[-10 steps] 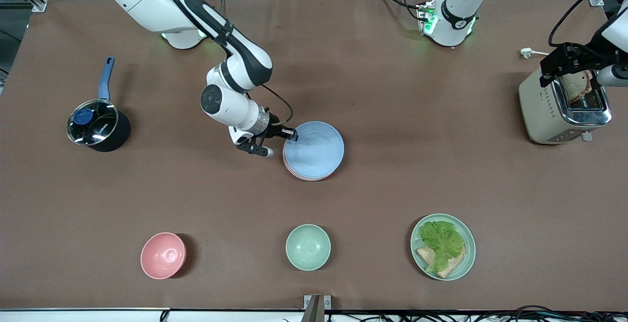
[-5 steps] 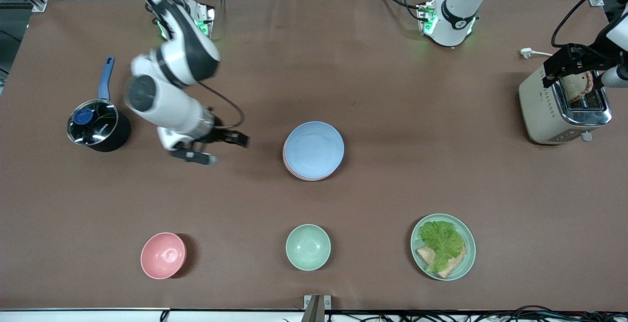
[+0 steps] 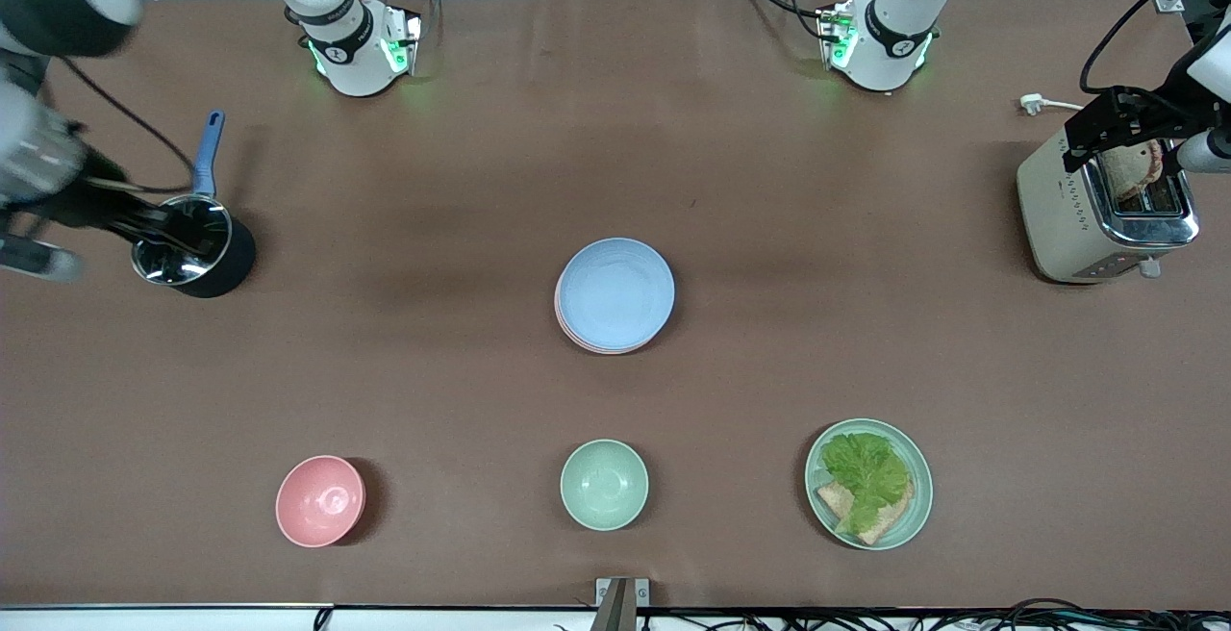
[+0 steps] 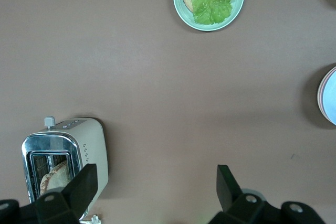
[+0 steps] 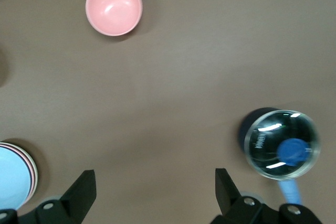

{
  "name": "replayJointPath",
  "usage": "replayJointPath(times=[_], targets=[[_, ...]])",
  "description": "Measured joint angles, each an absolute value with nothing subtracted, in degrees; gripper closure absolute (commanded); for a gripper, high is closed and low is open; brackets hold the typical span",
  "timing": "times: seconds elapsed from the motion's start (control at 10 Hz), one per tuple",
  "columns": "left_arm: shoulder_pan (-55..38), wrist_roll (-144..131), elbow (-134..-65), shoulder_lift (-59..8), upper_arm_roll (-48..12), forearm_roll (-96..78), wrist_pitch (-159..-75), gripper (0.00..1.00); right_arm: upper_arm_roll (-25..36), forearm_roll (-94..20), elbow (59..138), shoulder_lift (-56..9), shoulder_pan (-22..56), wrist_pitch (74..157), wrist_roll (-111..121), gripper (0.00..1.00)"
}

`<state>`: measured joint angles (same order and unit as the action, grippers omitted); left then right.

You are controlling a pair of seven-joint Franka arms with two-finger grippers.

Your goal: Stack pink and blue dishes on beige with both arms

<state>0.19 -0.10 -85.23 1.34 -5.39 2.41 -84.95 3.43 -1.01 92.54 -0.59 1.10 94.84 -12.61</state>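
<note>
Blue plate (image 3: 615, 292) tops the stack mid-table; right gripper (image 3: 101, 232) spread over the saucepan (image 3: 192, 251), left gripper (image 3: 1120, 131) spread above the toaster (image 3: 1087, 217)

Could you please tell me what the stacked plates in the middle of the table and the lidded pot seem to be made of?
The blue plate, on top of the stack, and the pink plate edging out beneath it look matte and uniformly pastel with no glare, so probably plastic or a fibre composite rather than glazed ceramic. The pot has a black body, likely coated metal, and a clear, reflective lid, apparently glass, with a blue knob.
</note>
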Motion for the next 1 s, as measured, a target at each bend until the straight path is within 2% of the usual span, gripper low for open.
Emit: replayJointPath(times=[0.2,0.4,1.0], targets=[[0.2,-0.1,-85.3,1.4,-5.4,2.4,-84.9,0.0,5.1,-1.0,85.9,-0.6,-1.5,88.6,-6.9,0.0],[0.2,-0.1,-85.3,1.3,-5.4,2.4,-84.9,0.0,4.8,-1.0,82.6,-0.6,-2.0,83.6,-6.1,0.0],[0.1,-0.1,-85.2,1.3,-5.4,2.4,-85.0,0.0,3.5,1.4,82.4,-1.5,-1.8,83.3,-3.9,0.0]])
